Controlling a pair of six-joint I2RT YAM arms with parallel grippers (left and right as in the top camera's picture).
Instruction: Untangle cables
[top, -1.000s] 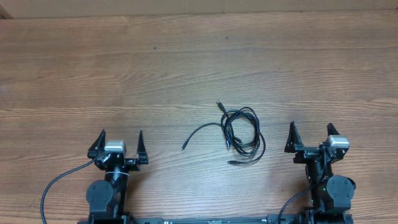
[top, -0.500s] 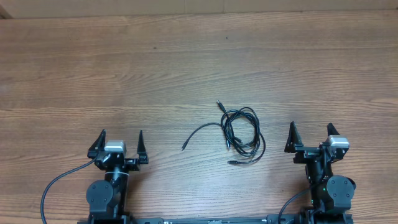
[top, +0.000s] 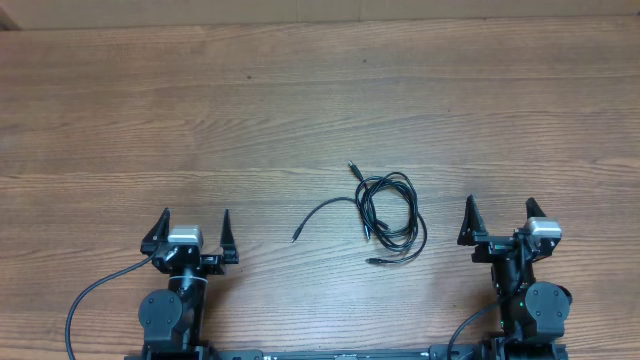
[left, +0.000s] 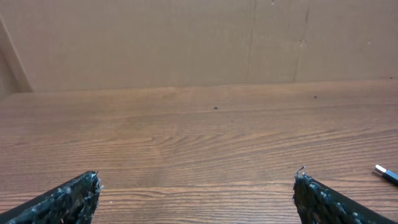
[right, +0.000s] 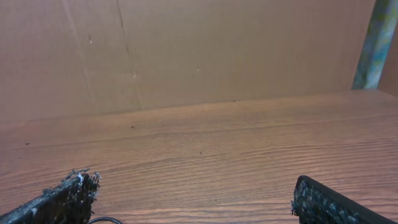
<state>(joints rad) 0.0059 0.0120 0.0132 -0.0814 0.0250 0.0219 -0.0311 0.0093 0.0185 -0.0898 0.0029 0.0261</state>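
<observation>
Left tool and right tool are held wide open at the near edge of the bench, since the cables between them are not yet gripped.

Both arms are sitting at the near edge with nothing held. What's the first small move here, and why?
Probably reach the right gripper forward and to its left toward the cables. It sits closer to the coiled tangle than the left gripper, its jaws stand open, and the cables lie untouched between the two arms.

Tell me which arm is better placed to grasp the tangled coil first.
The right, probably. The coiled cables lie nearer the right gripper than the left gripper; both grippers are open and empty.
</observation>
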